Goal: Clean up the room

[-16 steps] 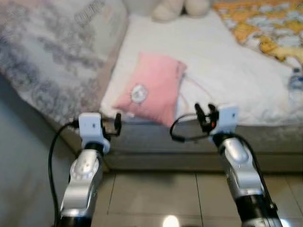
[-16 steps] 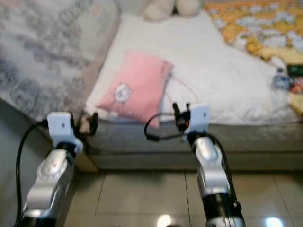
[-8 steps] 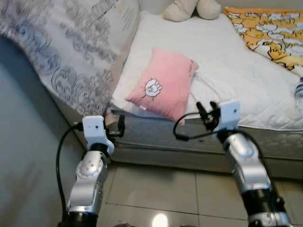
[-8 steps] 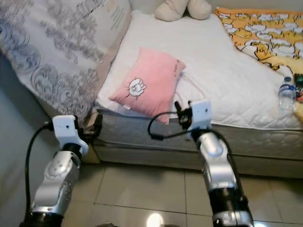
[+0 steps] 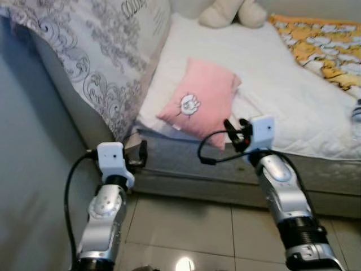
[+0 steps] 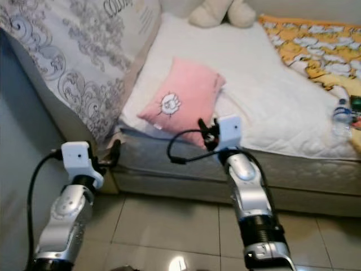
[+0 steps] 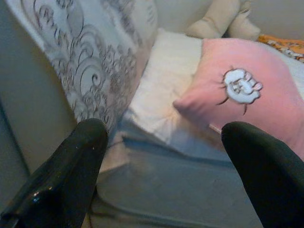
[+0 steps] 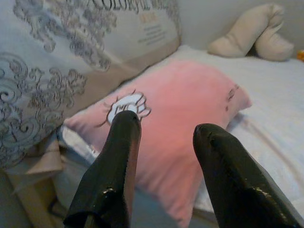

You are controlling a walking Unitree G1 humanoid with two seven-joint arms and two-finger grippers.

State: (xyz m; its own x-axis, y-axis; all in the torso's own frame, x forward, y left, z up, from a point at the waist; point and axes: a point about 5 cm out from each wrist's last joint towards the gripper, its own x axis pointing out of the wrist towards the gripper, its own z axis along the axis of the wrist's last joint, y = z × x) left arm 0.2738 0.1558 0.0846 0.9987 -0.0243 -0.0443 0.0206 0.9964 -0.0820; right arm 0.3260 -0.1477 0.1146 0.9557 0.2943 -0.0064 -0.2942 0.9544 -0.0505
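Nearest, the left gripper (image 5: 141, 153) at 8 o'clock and right gripper (image 5: 234, 134) at 4 o'clock hover at the bed (image 5: 293, 101) edge, fingers (image 8: 118, 156) spread, probably readying a 2-sided grasp. The pink pillow (image 5: 200, 104) lies just beyond at 12 o'clock, overhanging the mattress corner; farther back sit a plush toy (image 5: 228, 12) and yellow blanket (image 5: 321, 48).

readable text: "colorful" in grey capitals on the big grey-patterned pillow (image 8: 71, 52), clearest in the right wrist view, top of the letters cut off by the frame edge. smaller lines of print under it, too blurred to read. water bottle (image 6: 340, 117) has a label, illegible. pink cushion (image 7: 247, 99) carries a small white cartoon figure and a small dark mark, like lettering, near its right corner.
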